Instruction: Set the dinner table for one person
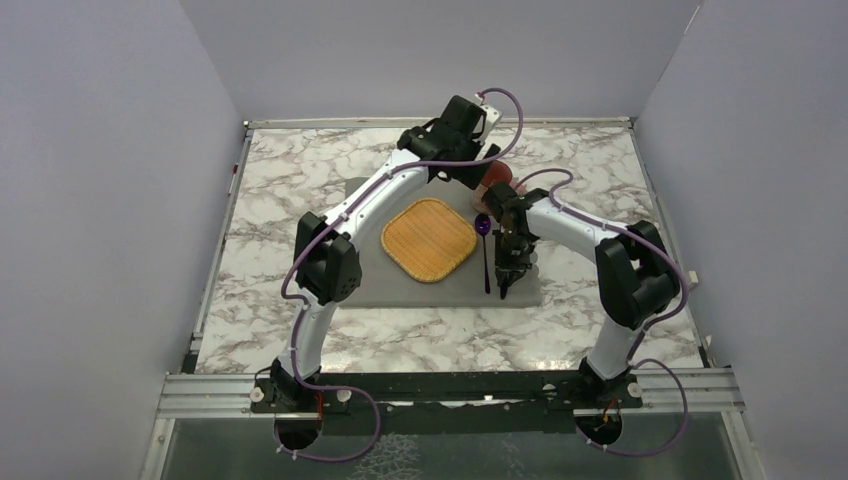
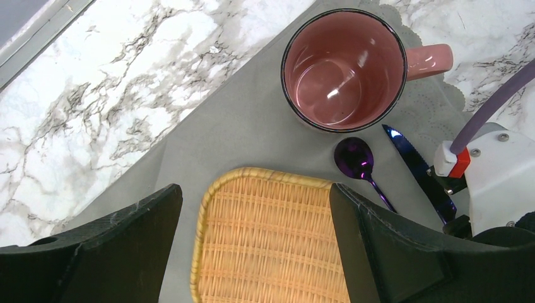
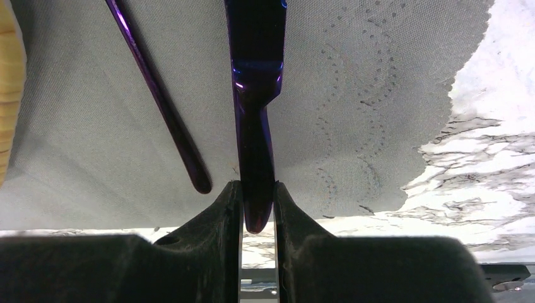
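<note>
Working at the middle of the table [image 1: 280, 200], on the mat [image 1: 420, 292] carrying plate [image 1: 428, 240], spoon [image 1: 485, 255] just right of it and mug [image 2: 344, 69] at the far right. With the right gripper [image 3: 257, 192] pinched narrow on the near end of the knife [image 3: 255, 76] and the left gripper [image 2: 253, 189] spread wide and empty above the plate, lay it flat, parallel, just right of the spoon; then open and lift straight up.

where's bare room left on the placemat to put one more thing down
Best is the bare strip of placemat left of the wicker plate, and the near strip in front of it. The marble table beyond is bare. Crowded: right of the plate, where spoon, knife, the right gripper and, at the far corner, the mug sit close together.
</note>
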Action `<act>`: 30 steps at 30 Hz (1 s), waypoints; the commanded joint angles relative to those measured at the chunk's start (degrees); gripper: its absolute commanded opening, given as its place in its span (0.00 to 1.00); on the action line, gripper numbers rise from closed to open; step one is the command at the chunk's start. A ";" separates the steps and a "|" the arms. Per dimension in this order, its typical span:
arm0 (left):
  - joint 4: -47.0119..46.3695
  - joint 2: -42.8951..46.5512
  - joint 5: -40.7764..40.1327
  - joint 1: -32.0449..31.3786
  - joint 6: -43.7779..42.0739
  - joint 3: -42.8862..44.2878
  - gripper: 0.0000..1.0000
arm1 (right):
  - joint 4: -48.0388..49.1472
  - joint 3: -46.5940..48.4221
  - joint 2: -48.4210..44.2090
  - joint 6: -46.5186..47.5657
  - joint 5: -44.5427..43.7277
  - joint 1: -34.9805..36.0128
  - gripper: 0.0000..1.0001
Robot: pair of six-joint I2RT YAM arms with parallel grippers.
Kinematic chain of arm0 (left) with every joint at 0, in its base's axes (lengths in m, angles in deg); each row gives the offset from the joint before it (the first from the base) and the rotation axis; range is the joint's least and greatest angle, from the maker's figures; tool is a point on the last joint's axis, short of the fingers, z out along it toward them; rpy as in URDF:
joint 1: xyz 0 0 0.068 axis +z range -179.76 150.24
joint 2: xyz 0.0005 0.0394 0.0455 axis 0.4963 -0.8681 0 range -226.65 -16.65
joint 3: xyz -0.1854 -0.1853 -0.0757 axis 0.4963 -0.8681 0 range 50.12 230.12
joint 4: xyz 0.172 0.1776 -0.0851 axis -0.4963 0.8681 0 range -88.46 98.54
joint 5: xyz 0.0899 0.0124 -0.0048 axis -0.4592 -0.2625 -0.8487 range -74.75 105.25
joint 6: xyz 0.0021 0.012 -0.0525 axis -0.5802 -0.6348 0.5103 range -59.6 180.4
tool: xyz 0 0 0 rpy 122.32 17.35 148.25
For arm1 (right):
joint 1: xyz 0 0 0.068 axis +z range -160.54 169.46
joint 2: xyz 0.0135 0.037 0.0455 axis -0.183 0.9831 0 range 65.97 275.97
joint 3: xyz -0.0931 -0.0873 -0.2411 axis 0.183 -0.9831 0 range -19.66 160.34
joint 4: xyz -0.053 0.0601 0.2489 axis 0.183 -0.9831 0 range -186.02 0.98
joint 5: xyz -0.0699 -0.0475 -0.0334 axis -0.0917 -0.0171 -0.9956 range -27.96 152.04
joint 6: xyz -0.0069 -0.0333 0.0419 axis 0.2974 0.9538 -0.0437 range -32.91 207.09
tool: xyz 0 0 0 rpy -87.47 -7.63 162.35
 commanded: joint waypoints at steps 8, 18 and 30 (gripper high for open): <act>-0.51 1.70 0.06 0.85 1.11 1.12 0.90 | 0.43 1.87 2.43 -0.31 -0.74 0.47 0.01; -0.57 1.51 0.24 1.26 1.12 1.16 0.90 | 0.36 3.93 5.43 1.03 -1.72 0.55 0.01; -0.65 1.21 0.67 1.65 1.38 0.94 0.90 | -1.33 6.41 7.44 2.02 -4.32 0.72 0.01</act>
